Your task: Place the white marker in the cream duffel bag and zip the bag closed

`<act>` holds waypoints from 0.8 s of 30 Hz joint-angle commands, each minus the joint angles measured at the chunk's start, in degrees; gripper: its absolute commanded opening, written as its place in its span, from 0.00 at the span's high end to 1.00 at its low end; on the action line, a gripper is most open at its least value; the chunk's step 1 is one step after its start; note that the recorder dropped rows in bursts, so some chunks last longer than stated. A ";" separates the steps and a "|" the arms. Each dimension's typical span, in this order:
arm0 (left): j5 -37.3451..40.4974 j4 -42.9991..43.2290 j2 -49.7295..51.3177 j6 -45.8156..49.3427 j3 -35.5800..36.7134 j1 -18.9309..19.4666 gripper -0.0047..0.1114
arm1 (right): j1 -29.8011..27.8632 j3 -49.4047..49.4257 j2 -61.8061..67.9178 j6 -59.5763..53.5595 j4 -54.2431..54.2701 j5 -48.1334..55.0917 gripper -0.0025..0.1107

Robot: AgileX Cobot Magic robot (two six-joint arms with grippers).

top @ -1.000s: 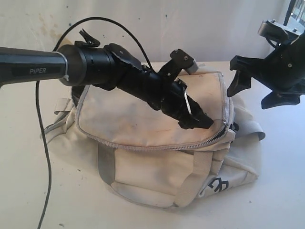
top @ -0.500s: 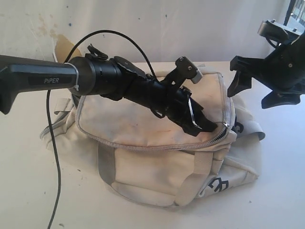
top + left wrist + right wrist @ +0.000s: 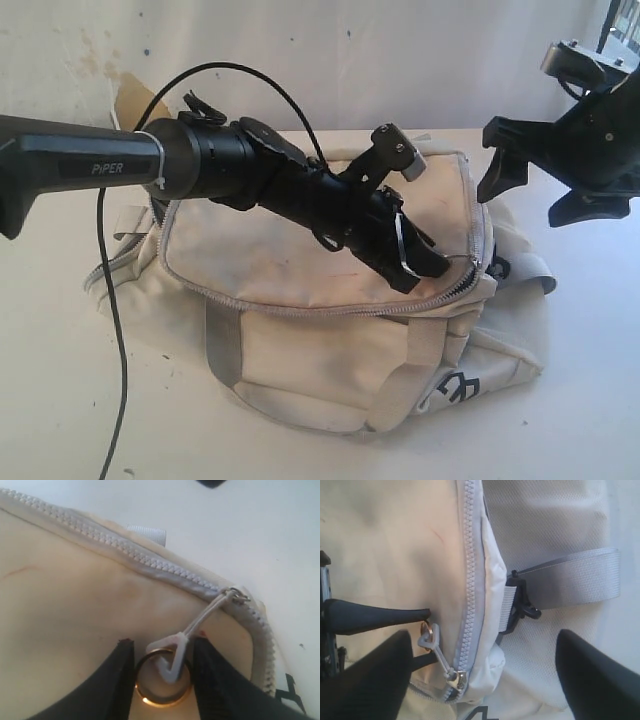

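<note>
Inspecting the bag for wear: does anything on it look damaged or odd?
The cream duffel bag has brownish smudges and a thin reddish mark on top; the zipper looks intact, its pull pinched in the left tool.

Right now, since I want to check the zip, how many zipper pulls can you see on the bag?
1. The zipper pull sits at a corner of the cream duffel bag, between the left claw's fingers. The arm covers part of the zip, so another may be hidden.

Robot lab; white table (image 3: pixel 40 400), scuffed wall (image 3: pixel 400 60)
</note>
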 commanded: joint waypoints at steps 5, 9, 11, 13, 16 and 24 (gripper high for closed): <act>-1.08 5.84 -0.65 -9.27 -0.13 -0.34 0.96 | -0.37 -0.24 -0.28 -0.67 0.58 -1.39 0.39; -0.09 6.11 -1.93 -10.00 -0.13 -0.34 0.96 | -0.37 -0.24 1.08 -0.67 2.66 -3.05 0.39; 0.47 6.21 -2.71 -10.00 -0.13 -0.34 0.96 | -0.37 -0.24 2.22 -0.67 3.77 -3.20 0.39; 0.86 6.67 -3.41 -10.63 -0.13 -0.34 0.96 | -0.37 -0.24 3.77 -1.29 4.94 -3.20 0.39; 1.15 9.35 -4.41 -12.94 -0.13 -0.34 0.96 | -0.37 -0.24 5.97 -4.87 8.43 -4.47 0.39; 9.53 12.11 -5.04 -16.45 -0.13 -0.34 0.96 | -0.37 -0.24 9.38 -8.00 14.20 -6.79 0.42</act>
